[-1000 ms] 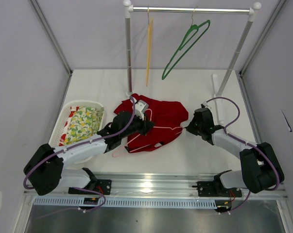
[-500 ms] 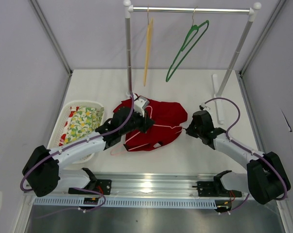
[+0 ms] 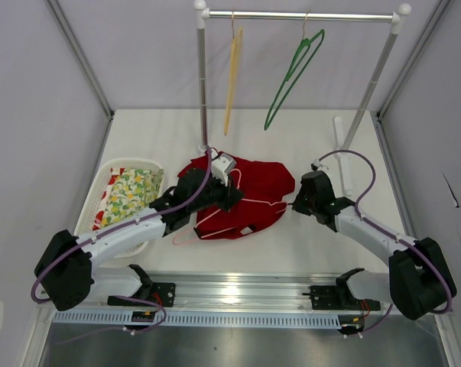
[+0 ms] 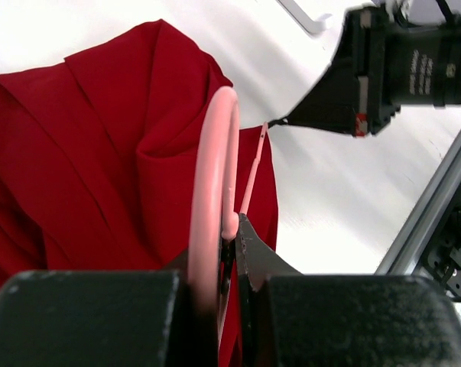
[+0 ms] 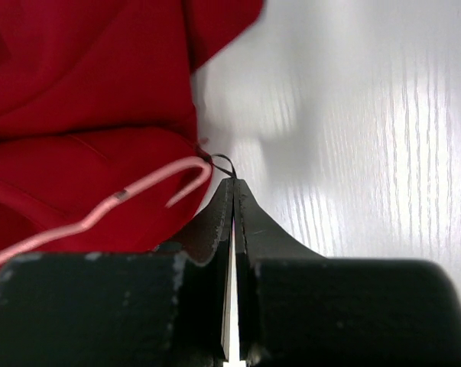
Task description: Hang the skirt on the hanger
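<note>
The red skirt [image 3: 257, 182] lies crumpled on the white tabletop [image 3: 314, 138], in the middle between the two arms. The pink hanger [image 4: 213, 176] is held up over it, its thin wire running across the cloth. The left hand [image 3: 230, 188] is over the skirt, clenched on a thick curved part of the hanger. The right hand [image 3: 295, 204] is at the skirt's right edge with its fingers pressed together. Its tips sit just beside the hanger's small hook [image 5: 190, 174] and touch a thin dark thread loop [image 5: 221, 162]; I cannot tell whether they pinch it. A white basket [image 3: 100, 183] with flowered cloth [image 3: 131, 195] stands to the left. Behind, a yellow hanger [image 3: 231, 84] and a green hanger [image 3: 291, 76] hang on a rail [image 3: 306, 15].
</note>
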You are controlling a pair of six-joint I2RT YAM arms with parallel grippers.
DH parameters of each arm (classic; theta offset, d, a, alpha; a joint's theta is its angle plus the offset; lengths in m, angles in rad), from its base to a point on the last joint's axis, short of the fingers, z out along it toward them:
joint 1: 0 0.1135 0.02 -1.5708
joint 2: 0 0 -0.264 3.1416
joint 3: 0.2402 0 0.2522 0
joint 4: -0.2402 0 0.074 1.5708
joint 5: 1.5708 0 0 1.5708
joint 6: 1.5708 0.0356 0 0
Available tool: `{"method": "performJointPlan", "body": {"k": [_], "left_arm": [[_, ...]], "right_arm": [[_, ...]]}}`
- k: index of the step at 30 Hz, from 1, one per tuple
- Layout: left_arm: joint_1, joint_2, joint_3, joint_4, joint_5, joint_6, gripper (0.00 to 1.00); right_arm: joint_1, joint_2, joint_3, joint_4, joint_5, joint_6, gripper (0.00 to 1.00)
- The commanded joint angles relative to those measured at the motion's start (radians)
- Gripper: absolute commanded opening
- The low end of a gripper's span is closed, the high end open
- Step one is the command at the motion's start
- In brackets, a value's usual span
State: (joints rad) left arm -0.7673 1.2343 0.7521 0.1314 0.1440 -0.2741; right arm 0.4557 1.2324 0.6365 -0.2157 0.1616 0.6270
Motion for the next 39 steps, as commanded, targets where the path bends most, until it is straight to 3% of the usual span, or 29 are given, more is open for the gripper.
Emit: {"method": "performJointPlan", "body": {"k": [1,9,24,39], "left_arm": [[0.0,-0.025,0.041,0.007,0.048,0.049,0.0],[0.0,-0.038,0.047,0.002,0.08,0.073,0.0],[0.0,-0.056,0.059,0.01,-0.009,0.018,0.0],[0.0,0.002,0.072,0.022,0.063,0.03,0.0]], "right_arm": [[0.0,0.028,0.095,-0.016,0.046,-0.038,0.0],[0.001,0.087,0.181,-0.036,0.055,-0.062,0.0],[0.008,0.056,0.138,-0.059,0.075,-0.055,0.0],[0.023,0.078,0.196,-0.067,0.039,-0.059,0.0]]}}
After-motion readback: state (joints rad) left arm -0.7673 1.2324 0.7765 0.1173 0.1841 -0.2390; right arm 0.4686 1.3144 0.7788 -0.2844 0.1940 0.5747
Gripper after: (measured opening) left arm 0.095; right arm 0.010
